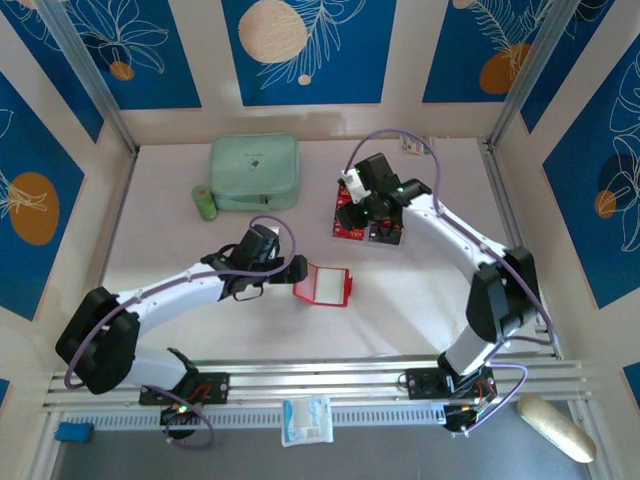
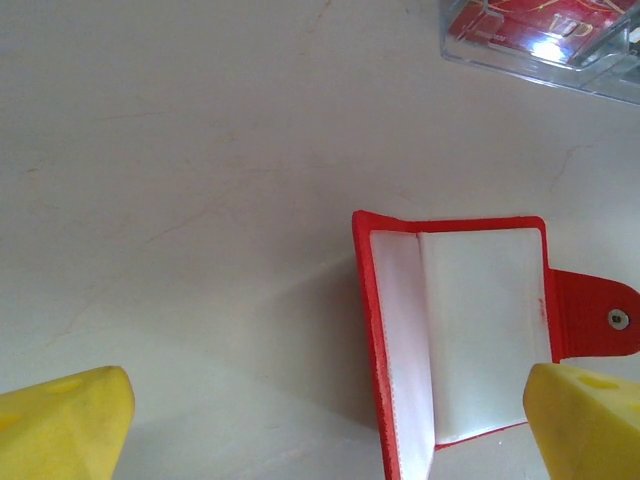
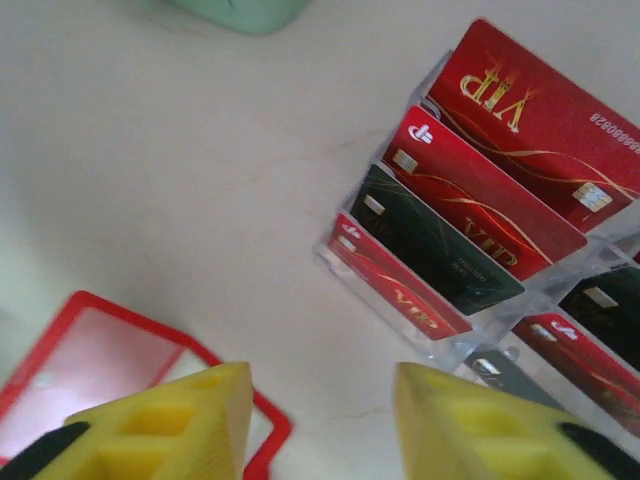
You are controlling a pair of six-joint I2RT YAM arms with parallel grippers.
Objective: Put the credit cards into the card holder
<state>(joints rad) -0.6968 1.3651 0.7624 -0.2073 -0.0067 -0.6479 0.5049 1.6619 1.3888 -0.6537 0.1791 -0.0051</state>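
The counter (image 1: 170, 250) is carrying a mint-green zip case (image 1: 254, 172) in the upper middle of the top view, away from the work. The card holder (image 1: 323, 285) is lying open at the centre, pale sleeves facing up. The left tool (image 2: 330, 400) is hovering wide open and empty, one finger overlapping the holder's lower right corner. The credit cards (image 3: 470, 200) are standing tilted in a clear tiered rack (image 3: 330, 258) at the upper right of the right wrist view. The right tool (image 3: 322, 400) is hanging below and left of them, fingers parted, gripping nothing. For a clean pick, it is probably needing to centre over one card's top edge and pinch that card alone.
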